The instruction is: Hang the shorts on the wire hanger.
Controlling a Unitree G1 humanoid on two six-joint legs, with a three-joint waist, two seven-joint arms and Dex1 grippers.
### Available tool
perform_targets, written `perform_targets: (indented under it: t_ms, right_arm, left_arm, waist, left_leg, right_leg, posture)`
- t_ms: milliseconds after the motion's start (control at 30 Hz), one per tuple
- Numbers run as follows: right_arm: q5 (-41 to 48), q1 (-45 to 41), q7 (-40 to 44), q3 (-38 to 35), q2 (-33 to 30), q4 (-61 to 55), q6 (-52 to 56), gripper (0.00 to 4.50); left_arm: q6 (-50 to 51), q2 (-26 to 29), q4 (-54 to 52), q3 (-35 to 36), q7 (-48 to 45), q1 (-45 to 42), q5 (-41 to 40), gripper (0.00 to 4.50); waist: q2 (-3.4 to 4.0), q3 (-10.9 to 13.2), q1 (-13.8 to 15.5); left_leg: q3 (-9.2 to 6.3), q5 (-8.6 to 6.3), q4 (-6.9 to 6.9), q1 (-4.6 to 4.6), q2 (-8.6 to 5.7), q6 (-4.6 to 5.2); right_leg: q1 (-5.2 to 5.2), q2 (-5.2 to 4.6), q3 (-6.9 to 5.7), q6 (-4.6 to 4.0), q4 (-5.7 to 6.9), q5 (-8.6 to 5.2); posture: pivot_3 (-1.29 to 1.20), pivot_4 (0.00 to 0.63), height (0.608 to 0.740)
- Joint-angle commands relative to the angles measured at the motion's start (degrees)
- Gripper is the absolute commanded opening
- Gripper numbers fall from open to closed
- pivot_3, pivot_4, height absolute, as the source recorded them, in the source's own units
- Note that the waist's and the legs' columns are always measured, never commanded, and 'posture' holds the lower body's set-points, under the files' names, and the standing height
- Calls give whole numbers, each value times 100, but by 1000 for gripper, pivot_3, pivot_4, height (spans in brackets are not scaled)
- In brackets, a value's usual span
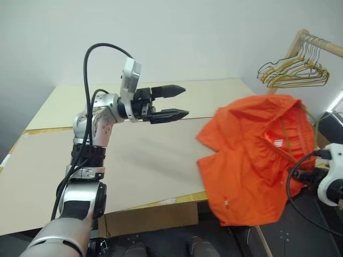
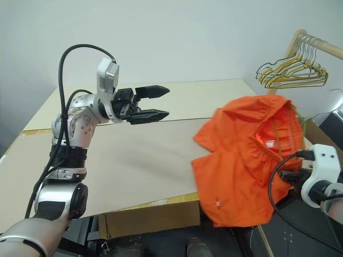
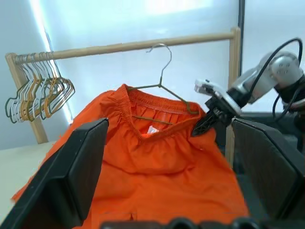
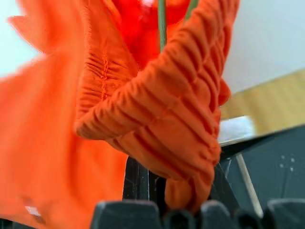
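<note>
From the left wrist, the wire hanger (image 3: 162,78) shows inside the shorts (image 3: 162,162), pinched by the right gripper (image 3: 202,126); the left gripper (image 1: 170,103) gapes empty.

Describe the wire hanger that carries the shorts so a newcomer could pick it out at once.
Start at the wooden clothes rail. In front of it, the bright orange fabric shorts are held up, and a single thin olive-green wire hanger rises from their gathered waistband. Unlike the bunched gold, orange and green wire hangers at the rail's end, it is alone and threaded into the shorts.

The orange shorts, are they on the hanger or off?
On: the green wire hanger sits inside the bright orange fabric shorts' waistband.
</note>
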Motion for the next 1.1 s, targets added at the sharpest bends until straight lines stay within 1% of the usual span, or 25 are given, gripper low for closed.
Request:
perform_targets:
  t_ms: [33,200,367,433,500,533,600,800,867,933,1100]
  right_arm:
    - [699,-246,-741,-471,-337,308,44,0]
    - [1728,-410,-1546,-582,-1143,1323,44,0]
    - [3257,-858,-2553,-655,-1873,3094,-49,0]
    - [4017,-665,-3070,-661,-2212,3608,-381,0]
    - [4844,-280,-3595,-634,-2495,3950,-812,0]
    - [5191,-77,-3805,-613,-2621,4077,-995,0]
    - [5609,207,-4071,-629,-2798,4305,-1258,0]
    - [5692,479,-4244,-736,-3119,4801,-1555,0]
    - [5665,411,-4215,-668,-3259,5059,-1649,0]
    - [5618,314,-4162,-595,-3396,5303,-1730,0]
    - [5242,-56,-3824,-427,-3756,5859,-1645,0]
  left_arm:
    - [119,-80,-279,146,371,-20,-279,4461]
    - [87,-333,-207,298,1030,-185,-397,4461]
    - [205,-633,-300,366,1655,-330,-541,4461]
    - [255,-711,-399,335,1729,-288,-615,4461]
    - [253,-760,-490,284,1782,-220,-635,4461]
    - [249,-771,-523,262,1800,-188,-648,4461]
    - [261,-778,-554,231,1827,-150,-684,4461]
    - [187,-735,-447,164,1788,-193,-683,4461]
    - [143,-740,-408,129,1755,-223,-660,4461]
    - [96,-745,-383,100,1725,-246,-643,4461]
    - [68,-710,-340,56,1657,-288,-632,4461]
  waist:
    - [5,-3,-12]
    - [16,-6,-38]
    - [17,-6,-133]
    - [21,-8,-143]
    - [23,-9,-159]
    - [22,-9,-168]
    - [23,-9,-209]
    - [26,-11,-355]
    - [34,-16,-423]
    - [72,-39,-472]
    - [88,-48,-609]
  left_leg:
    - [0,0,-4,1,-1,0]
    - [1,0,-9,6,-4,1]
    - [2,-1,-15,19,-7,3]
    - [2,0,-44,40,-11,3]
    - [1,-1,-80,60,-15,5]
    - [1,-7,-85,65,-15,14]
    - [2,-13,-88,63,-16,24]
    - [2,-14,-84,65,-30,27]
    - [3,-14,-85,74,-36,27]
    - [-1,-15,-91,81,-39,28]
    - [0,-24,-95,89,-83,43]
  right_leg:
    - [1,0,1,0,-4,0]
    - [10,-1,6,-1,-12,0]
    - [28,1,15,-10,-26,-5]
    - [57,1,20,-20,-63,-10]
    - [106,3,24,-26,-95,-16]
    - [113,3,25,-26,-106,-19]
    - [117,3,28,-19,-114,-21]
    - [131,4,61,-16,-124,-23]
    - [150,6,76,-11,-138,-23]
    - [183,10,84,-2,-182,-19]
    - [199,8,161,37,-186,-41]
  posture:
    - [-102,0,740]
    - [-106,0,740]
    - [-105,0,740]
    - [-108,0,740]
    - [-111,0,740]
    - [-118,0,740]
    - [-118,0,740]
    - [-136,0,740]
    - [-141,0,740]
    - [-147,0,740]
    - [-154,0,740]
